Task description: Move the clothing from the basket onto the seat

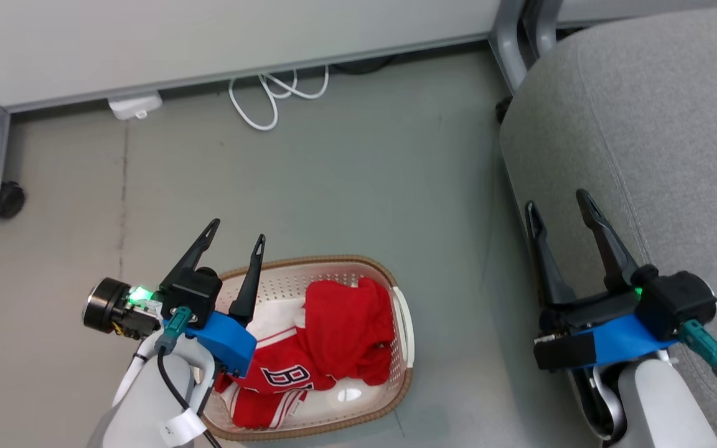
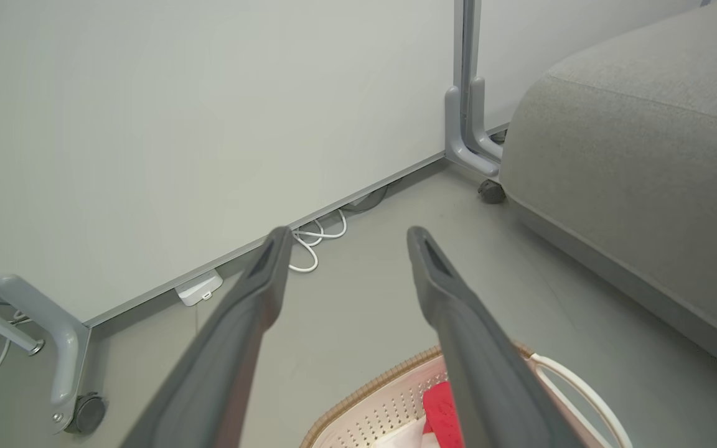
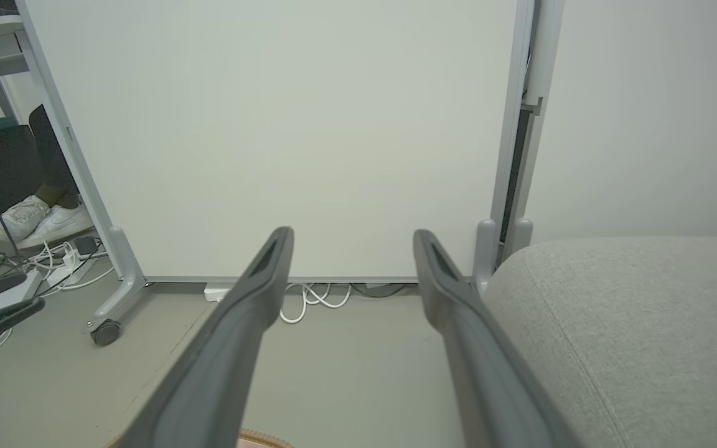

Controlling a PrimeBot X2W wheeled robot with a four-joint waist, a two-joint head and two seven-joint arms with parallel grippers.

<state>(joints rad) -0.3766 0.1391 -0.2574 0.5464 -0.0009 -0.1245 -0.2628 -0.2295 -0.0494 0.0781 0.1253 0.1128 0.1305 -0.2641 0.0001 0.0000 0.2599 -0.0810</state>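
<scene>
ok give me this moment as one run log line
phase: pre-grasp | clothing: in basket | seat: right of basket | left hand: open, over basket's left end | right hand: open, over seat's edge

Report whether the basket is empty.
Not empty: the clothing, red and crumpled, lies inside the basket, covering most of its floor.

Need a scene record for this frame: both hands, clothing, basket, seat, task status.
left hand: open, empty, above the basket's left end
right hand: open, empty, at the seat's left edge
clothing: red and white, heaped inside the basket
basket: on the floor, left of the seat
seat: grey fabric, right of the basket
task status: clothing not yet picked up
</scene>
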